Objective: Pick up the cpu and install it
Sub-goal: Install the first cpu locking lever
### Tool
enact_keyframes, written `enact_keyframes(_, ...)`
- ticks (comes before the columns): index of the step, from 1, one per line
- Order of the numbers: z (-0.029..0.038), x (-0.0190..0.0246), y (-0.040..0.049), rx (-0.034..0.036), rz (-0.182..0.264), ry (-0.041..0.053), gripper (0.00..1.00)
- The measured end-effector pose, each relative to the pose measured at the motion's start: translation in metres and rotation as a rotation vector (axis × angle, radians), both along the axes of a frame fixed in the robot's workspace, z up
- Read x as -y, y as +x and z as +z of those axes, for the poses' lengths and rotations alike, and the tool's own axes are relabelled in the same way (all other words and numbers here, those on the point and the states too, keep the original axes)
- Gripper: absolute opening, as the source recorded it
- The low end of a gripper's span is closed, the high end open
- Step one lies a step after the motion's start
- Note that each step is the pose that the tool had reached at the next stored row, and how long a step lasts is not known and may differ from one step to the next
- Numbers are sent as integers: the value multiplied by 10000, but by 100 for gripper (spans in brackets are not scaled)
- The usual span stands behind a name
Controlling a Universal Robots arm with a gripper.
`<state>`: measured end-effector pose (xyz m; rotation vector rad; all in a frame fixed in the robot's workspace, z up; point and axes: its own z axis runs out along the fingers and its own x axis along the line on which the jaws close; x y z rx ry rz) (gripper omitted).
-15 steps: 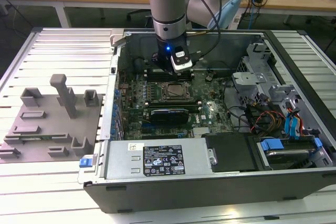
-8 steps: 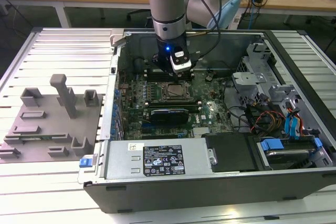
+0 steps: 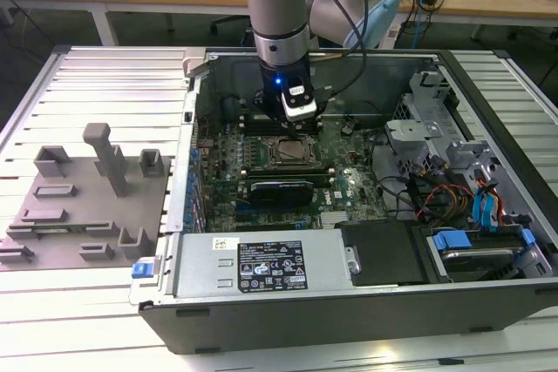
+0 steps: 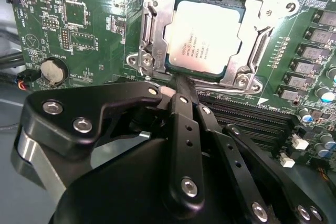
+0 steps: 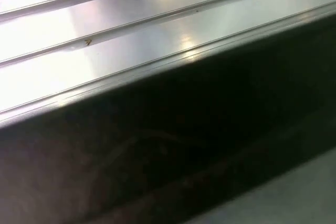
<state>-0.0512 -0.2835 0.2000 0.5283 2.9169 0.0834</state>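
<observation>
One robot arm reaches down into an open computer case that lies on its side on a ribbed metal table. Its gripper hangs just above the green board, very near the edge of the metal socket frame. In the second wrist view the black fingers come together to a narrow tip with nothing between them, so the hand looks closed and empty. The cpu already sits flat inside the socket frame, its silver top facing up, and the fingertip is just beside its lower edge; I cannot tell if they touch. In the exterior view the cpu lies under the gripper, and a black card stands on the board near it. At the exterior view's left, grey plastic blocks rest on the table, close beside the case.
</observation>
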Motion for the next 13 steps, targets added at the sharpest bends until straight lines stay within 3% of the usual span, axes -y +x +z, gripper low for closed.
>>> enact_keyframes(6, 100, 0, 0, 0, -2, 1, 11)
enact_keyframes(8, 103, -4, 0, 12, -5, 1, 11)
enact_keyframes(13, 104, -54, -16, 167, -36, 4, 11)
